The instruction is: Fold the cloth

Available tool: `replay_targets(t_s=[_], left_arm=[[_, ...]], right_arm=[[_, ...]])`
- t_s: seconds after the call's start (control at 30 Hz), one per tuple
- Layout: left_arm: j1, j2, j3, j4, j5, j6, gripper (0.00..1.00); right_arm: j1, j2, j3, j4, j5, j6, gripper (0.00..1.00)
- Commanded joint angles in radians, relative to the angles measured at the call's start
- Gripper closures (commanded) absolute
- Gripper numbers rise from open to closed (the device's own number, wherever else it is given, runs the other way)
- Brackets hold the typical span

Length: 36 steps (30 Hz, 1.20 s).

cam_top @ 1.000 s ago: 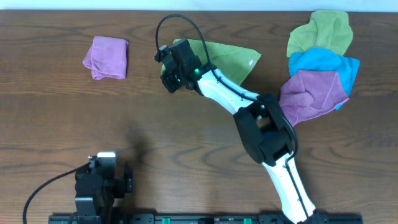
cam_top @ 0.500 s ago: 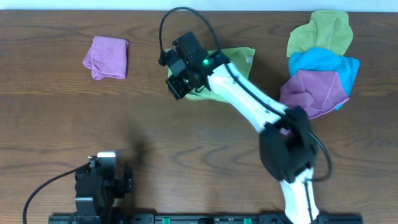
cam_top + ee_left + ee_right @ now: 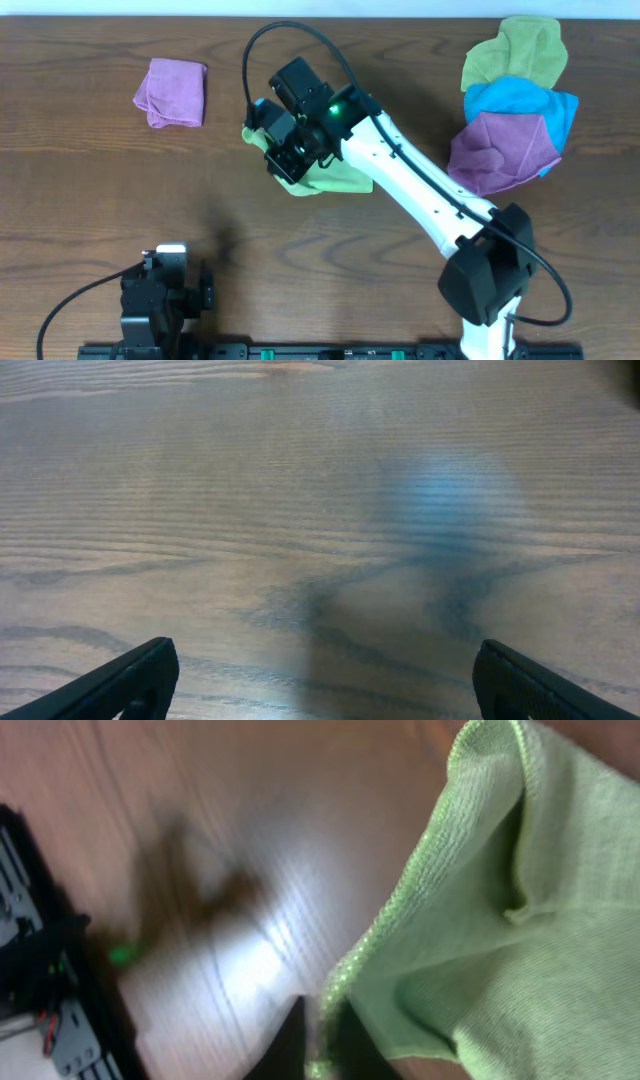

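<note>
Raised over the last second, the right hand (image 3: 287, 158) lifts an edge of the bright lime-green square microfibre cloth (image 3: 338, 180) above the brown wooden surface (image 3: 90, 190). From overhead, the cloth lies bunched near the middle, partly under the white arm. It is well apart from the small folded purple cloth (image 3: 172, 92) at far left and the heap of olive, blue and purple cloths (image 3: 515, 100) at right. The left hand (image 3: 165, 288) sits at the near edge, away from the work.

From the left wrist, that hand's fingers (image 3: 140, 675) stand wide apart over bare wood, with nothing between them.

From the right wrist, dark fingers (image 3: 292, 1042) are pinched narrow on the cloth's stitched hem. The rest of the fabric drapes up and to the right.

Spreading out the cloth appears to be under way. The next move likely calls for laying the held edge out flat on the table, then letting go. The arm hides part of the cloth.
</note>
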Motion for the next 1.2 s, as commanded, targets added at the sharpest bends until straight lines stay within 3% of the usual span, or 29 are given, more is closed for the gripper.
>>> replay_targets(t_s=[0.0, 0.07, 0.23, 0.27, 0.37, 0.4, 0.47, 0.5, 0.57, 0.63, 0.83, 1.17], left_arm=[[-0.004, -0.005, -0.008, -0.039, -0.021, 0.022, 0.05], [-0.004, -0.005, -0.008, -0.039, -0.021, 0.022, 0.05], [-0.004, -0.005, -0.008, -0.039, -0.021, 0.022, 0.05], [-0.004, -0.005, -0.008, -0.039, -0.021, 0.022, 0.05], [-0.004, -0.005, -0.008, -0.039, -0.021, 0.022, 0.05], [-0.004, -0.005, -0.008, -0.039, -0.021, 0.022, 0.05], [-0.004, -0.005, -0.008, -0.039, -0.021, 0.022, 0.05], [-0.004, -0.005, -0.008, -0.039, -0.021, 0.022, 0.05], [-0.004, -0.005, -0.008, -0.039, -0.021, 0.022, 0.05], [-0.004, -0.005, -0.008, -0.039, -0.021, 0.022, 0.05], [-0.004, -0.005, -0.008, -0.04, -0.025, 0.023, 0.05], [-0.004, -0.005, -0.008, -0.042, -0.032, 0.023, 0.05]], right_arm=[[0.024, -0.01, 0.016, -0.029, -0.018, -0.055, 0.72], [0.033, -0.01, 0.016, -0.049, -0.017, -0.083, 0.6], [0.035, -0.01, 0.016, -0.063, -0.031, -0.083, 0.49], [0.036, -0.01, 0.016, -0.066, -0.035, -0.083, 0.51], [0.043, -0.01, 0.016, -0.082, -0.034, -0.083, 0.94], [0.047, -0.01, 0.016, -0.098, -0.034, -0.084, 0.99], [0.052, -0.01, 0.016, -0.132, -0.022, -0.097, 0.98], [0.055, -0.01, 0.016, -0.156, 0.001, -0.101, 0.95], [0.055, -0.01, 0.016, -0.179, 0.033, -0.101, 0.65], [0.054, -0.01, 0.008, -0.14, 0.038, -0.101, 0.46], [0.055, 0.028, -0.04, 0.067, 0.114, -0.107, 0.38], [0.056, 0.224, -0.04, 0.268, 0.292, -0.168, 0.43]])
